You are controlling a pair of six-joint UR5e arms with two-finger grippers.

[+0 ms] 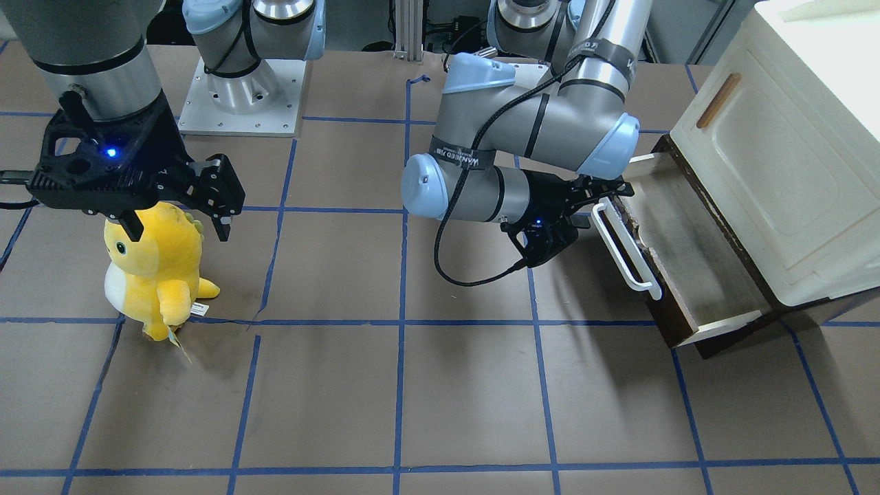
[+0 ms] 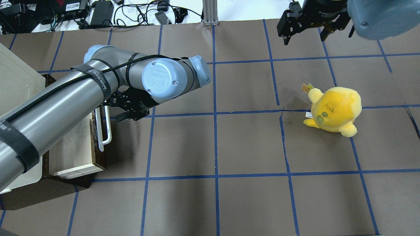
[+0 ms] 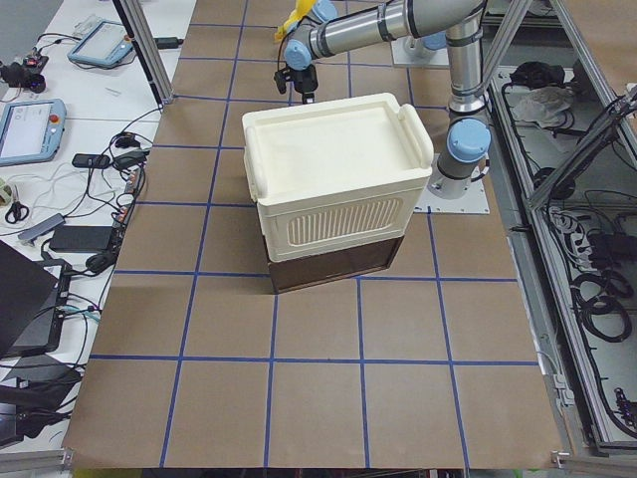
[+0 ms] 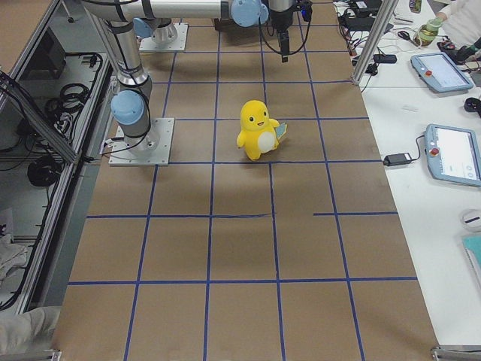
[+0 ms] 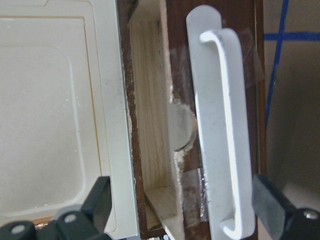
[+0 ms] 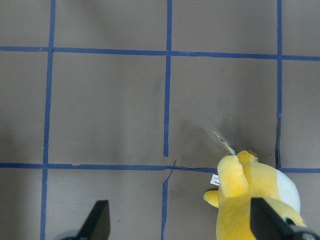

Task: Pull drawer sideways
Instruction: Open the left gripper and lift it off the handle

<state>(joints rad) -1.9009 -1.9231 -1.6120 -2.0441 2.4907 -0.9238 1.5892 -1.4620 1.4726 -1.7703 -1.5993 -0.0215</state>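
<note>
The drawer [image 1: 694, 254] stands pulled out from under the cream cabinet [image 1: 777, 151], its pale wood inside showing. Its dark brown front [image 5: 177, 65] carries a long white bar handle [image 1: 625, 247]. My left gripper [image 1: 597, 206] is open at the handle's far end. In the left wrist view its fingers [image 5: 97, 200] straddle the drawer front and the handle [image 5: 225, 130] with a gap on each side. The drawer also shows in the overhead view [image 2: 73, 147], below the left gripper [image 2: 113, 111]. My right gripper [image 1: 179, 230] is open and empty, hovering above a yellow plush.
The yellow plush toy [image 1: 155, 268] stands upright on the brown table, far from the drawer; it also shows in the overhead view [image 2: 333, 109]. The cabinet's cream door has a small brown handle [image 1: 718, 101]. Blue tape lines [image 1: 402, 323] grid the table.
</note>
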